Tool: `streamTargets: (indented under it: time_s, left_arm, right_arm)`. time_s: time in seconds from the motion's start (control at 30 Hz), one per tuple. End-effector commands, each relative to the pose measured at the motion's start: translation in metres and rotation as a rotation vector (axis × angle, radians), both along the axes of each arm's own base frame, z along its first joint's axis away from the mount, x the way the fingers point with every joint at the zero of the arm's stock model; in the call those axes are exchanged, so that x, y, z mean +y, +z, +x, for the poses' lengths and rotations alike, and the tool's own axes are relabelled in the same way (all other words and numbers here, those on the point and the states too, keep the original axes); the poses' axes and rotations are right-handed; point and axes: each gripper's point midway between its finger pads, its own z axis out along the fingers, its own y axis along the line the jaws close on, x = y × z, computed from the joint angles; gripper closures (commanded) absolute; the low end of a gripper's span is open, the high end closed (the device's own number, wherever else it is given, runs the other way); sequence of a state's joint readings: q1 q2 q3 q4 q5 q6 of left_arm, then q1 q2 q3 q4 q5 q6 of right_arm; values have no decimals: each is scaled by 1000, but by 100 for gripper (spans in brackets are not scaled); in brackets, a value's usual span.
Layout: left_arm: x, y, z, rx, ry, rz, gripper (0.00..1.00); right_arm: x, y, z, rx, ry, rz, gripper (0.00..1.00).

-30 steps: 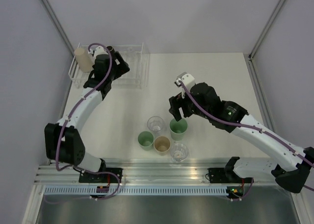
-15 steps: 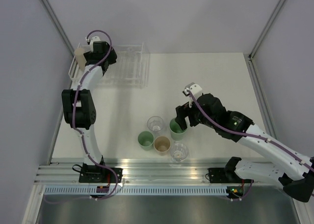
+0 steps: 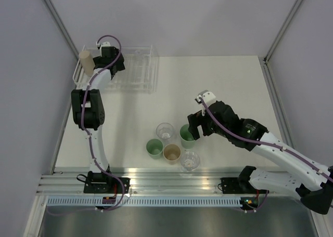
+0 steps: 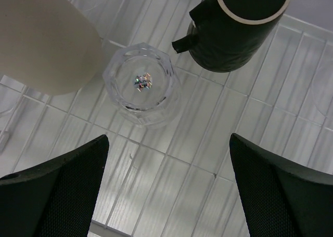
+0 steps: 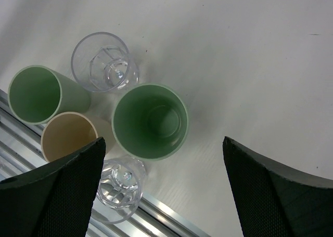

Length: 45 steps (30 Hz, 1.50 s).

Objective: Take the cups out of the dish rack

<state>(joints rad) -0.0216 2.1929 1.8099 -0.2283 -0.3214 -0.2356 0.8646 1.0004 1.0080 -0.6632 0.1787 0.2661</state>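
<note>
Over the last second the left arm has stretched out across the dish rack (image 3: 140, 70). The right gripper (image 3: 193, 123) has spread open and moved down closer to a mint green cup (image 3: 188, 135).

Top view: the white wire rack sits at the far left of the bench (image 3: 234, 81), with a tan cup (image 3: 86, 63) standing at its left end. The left gripper (image 3: 110, 57) hovers above the rack. Five cups stand grouped near the front edge: the mint green cup, a clear cup (image 3: 165, 131), a second green cup (image 3: 154, 148), a beige cup (image 3: 171, 153) and a second clear cup (image 3: 190, 160).

Left wrist view: the left gripper is wide and empty. Below it in the rack are a clear tumbler (image 4: 141, 81), the tan cup and a small black cup (image 4: 239, 24).

Right wrist view: the right gripper is wide and empty, with the mint green cup upright between its fingers.

Five cups appear unloaded, and at least three remain in the rack.
</note>
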Motion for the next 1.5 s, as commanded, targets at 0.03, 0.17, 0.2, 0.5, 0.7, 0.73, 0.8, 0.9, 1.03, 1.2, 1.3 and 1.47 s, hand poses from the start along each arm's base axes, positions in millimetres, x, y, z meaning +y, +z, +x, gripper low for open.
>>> streamTargets:
  time_s: [0.03,0.17,0.2,0.5,0.7,0.73,0.8,0.9,1.03,1.2,1.3,1.47]
  left_arm:
    - [11,5,15,-39,2,11,0]
    - [29,4,18,-42,24,16,0]
    - [31,4,21,-46,25,18,0]
    - [44,10,42,-104,11,34,0]
    - [40,8,53,-140,-25,10,0]
    - [39,8,55,-144,-28,5,0]
    - [36,8,59,-158,-44,-3,3]
    - [31,4,64,-169,-74,-14,7]
    - [30,0,66,-168,-96,-14,18]
    - [25,5,67,-182,-111,-39,41]
    - [26,8,64,-181,-113,-36,67]
    - [25,16,50,-176,-109,-44,93]
  right_arm:
    - [-3,-8,5,10,-34,-26,3]
    - [1,-14,6,21,-28,-35,3]
    - [2,-15,6,25,-26,-37,3]
    - [5,-21,8,37,-16,-55,3]
    - [10,-22,11,46,-7,-60,2]
    - [11,-23,10,49,-3,-60,2]
    - [12,-25,11,52,-2,-61,2]
    - [13,-29,11,63,-3,-68,2]
    - [13,-32,10,70,2,-70,2]
    - [15,-35,9,72,9,-68,2]
    - [15,-37,9,73,11,-67,2]
    - [15,-38,8,69,15,-57,2]
